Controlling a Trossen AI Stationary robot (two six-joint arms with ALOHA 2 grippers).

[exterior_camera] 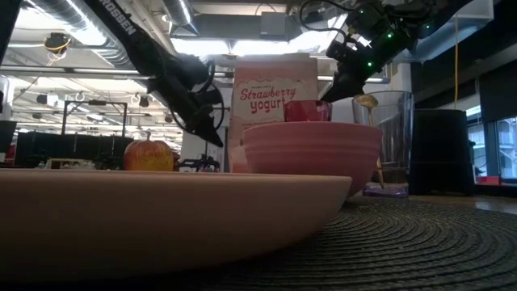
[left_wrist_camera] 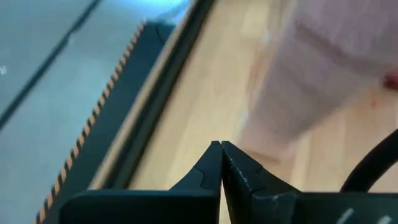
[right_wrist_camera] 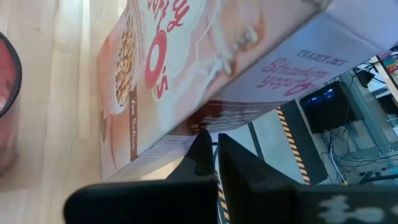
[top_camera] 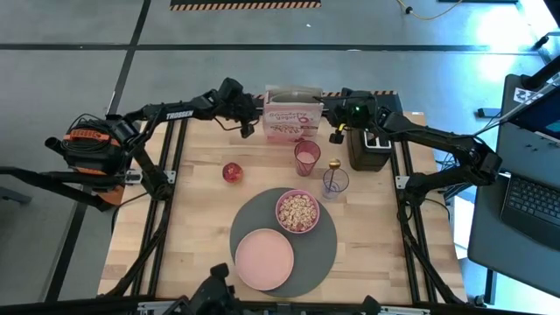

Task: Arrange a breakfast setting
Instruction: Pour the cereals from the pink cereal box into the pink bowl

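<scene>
The pink-and-white cereal box (top_camera: 293, 115) stands upright at the table's far edge. My left gripper (top_camera: 248, 130) hovers shut just left of it, and my right gripper (top_camera: 335, 136) hovers shut just right of it. Neither touches it. Nearer, a round dark-grey mat (top_camera: 325, 249) carries a pink bowl (top_camera: 297, 211) filled with cereal and a larger pink plate (top_camera: 264, 258). A pink tumbler (top_camera: 307, 157) and a clear glass (top_camera: 335, 184) holding a small spoon (top_camera: 334, 164) stand between the box and the mat. A red apple (top_camera: 232, 171) lies on the wood to the left.
A black toaster (top_camera: 367, 144) stands at the far right of the table, under my right arm. Bare wood lies left of the mat and around the apple. Beyond the table's right edge sits a laptop (top_camera: 534, 201).
</scene>
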